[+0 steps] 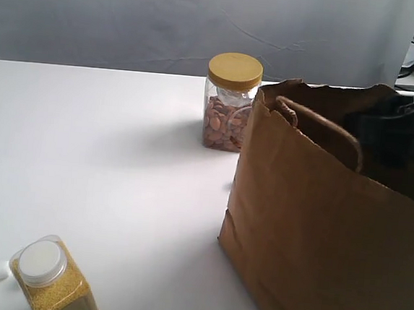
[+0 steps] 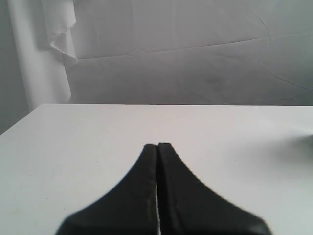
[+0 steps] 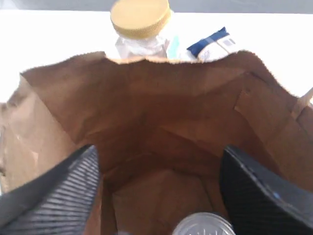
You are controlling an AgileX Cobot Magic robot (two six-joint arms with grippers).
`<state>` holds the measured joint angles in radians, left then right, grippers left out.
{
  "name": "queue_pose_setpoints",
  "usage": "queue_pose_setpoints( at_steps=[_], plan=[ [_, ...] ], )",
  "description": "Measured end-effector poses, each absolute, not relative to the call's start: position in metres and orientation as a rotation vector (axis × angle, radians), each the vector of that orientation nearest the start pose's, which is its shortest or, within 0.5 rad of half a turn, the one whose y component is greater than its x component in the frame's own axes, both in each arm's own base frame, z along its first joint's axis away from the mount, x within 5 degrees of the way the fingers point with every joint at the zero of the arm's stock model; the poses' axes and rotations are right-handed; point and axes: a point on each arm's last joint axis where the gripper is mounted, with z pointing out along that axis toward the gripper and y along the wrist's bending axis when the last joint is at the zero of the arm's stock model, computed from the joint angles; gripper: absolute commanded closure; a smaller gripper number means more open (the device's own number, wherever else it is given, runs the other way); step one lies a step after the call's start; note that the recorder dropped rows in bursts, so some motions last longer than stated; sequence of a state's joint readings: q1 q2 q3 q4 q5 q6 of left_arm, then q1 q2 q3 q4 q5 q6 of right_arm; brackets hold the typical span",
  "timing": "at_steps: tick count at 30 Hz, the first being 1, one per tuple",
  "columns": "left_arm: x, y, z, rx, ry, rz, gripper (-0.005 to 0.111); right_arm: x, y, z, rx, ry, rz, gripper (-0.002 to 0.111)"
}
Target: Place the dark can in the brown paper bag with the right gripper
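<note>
A white table (image 1: 104, 168) stands before a creased pale-grey cloth backdrop (image 1: 132, 18) in soft, even light.

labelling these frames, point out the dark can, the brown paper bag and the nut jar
dark can (image 3: 203, 226), right wrist view, on its clear lid
brown paper bag (image 1: 308, 236), exterior view, on its front wall
nut jar (image 1: 235, 70), exterior view, on its yellow lid
</note>
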<state>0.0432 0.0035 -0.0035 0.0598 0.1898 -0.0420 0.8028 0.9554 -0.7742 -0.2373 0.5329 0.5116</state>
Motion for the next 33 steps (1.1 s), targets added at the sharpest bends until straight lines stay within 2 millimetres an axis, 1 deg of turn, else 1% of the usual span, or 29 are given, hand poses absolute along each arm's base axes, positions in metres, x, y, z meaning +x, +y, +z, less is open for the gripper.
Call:
queue_pose_setpoints(
  at_steps=[1,2,4,5,6,7,8,10,13,17,22,25,26,30,33],
  plan=[
    [0.056,0.003,0.197,-0.031,1.673,0.055,0.107,0.141,0.129,0.33,-0.463,2.141,0.508,0.067],
    [0.056,0.003,0.197,-0.031,1.673,0.055,0.107,0.139,0.123,0.342,-0.437,2.096,0.527,0.072],
    [0.056,0.003,0.197,-0.031,1.673,0.055,0.107,0.136,0.115,0.355,-0.398,2.045,0.543,0.085],
    [0.056,0.003,0.197,-0.031,1.673,0.055,0.107,0.134,0.11,0.361,-0.381,2.023,0.548,0.091],
    [0.056,0.003,0.197,-0.031,1.673,0.055,0.107,0.132,0.107,0.364,-0.365,2.009,0.549,0.099],
    [0.056,0.003,0.197,-0.031,1.673,0.055,0.107,0.131,0.101,0.368,-0.341,1.991,0.546,0.105],
    [0.056,0.003,0.197,-0.031,1.673,0.055,0.107,0.13,0.097,0.369,-0.331,1.983,0.536,0.108],
    [0.056,0.003,0.197,-0.031,1.673,0.055,0.107,0.127,0.088,0.373,-0.317,1.955,0.509,0.108],
    [0.056,0.003,0.197,-0.031,1.673,0.055,0.107,0.123,0.078,0.368,-0.335,1.925,0.454,0.108],
    [0.056,0.003,0.197,-0.031,1.673,0.055,0.107,0.117,0.066,0.352,-0.377,1.847,0.393,0.108],
    [0.056,0.003,0.197,-0.031,1.673,0.055,0.107,0.104,0.047,0.319,-0.364,1.755,0.309,0.108],
    [0.056,0.003,0.197,-0.031,1.673,0.055,0.107,0.096,0.036,0.301,-0.296,1.708,0.282,0.108],
    [0.056,0.003,0.197,-0.031,1.673,0.055,0.107,0.091,0.033,0.298,-0.271,1.675,0.28,0.108],
    [0.056,0.003,0.197,-0.031,1.673,0.055,0.107,0.071,0.019,0.299,-0.162,1.519,0.241,0.108],
    [0.056,0.003,0.197,-0.031,1.673,0.055,0.107,0.058,0.01,0.293,-0.077,1.446,0.209,0.108]
  ],
)
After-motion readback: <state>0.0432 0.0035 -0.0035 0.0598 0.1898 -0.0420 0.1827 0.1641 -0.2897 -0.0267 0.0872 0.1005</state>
